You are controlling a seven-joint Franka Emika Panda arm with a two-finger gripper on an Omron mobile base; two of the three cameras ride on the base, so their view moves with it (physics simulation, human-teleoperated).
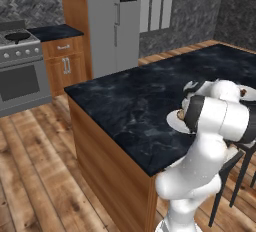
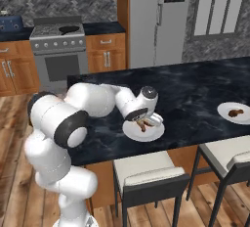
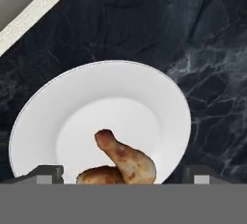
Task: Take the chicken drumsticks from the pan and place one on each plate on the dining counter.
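The gripper [image 3: 123, 172] hangs low over a white plate [image 3: 72, 102] on the dining counter [image 2: 195, 91], its fingertips [image 3: 48, 174] spread wide to either side of a drumstick [image 3: 126, 159] lying on that plate, another drumstick [image 2: 236, 112] on the far plate [image 2: 225, 109].

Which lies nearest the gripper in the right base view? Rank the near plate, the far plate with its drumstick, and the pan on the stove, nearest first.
1. Near plate: directly under the gripper, at the dining counter's front edge.
2. Far plate: off to the right on the same counter, holding a drumstick.
3. Pan: on the stove across the room.
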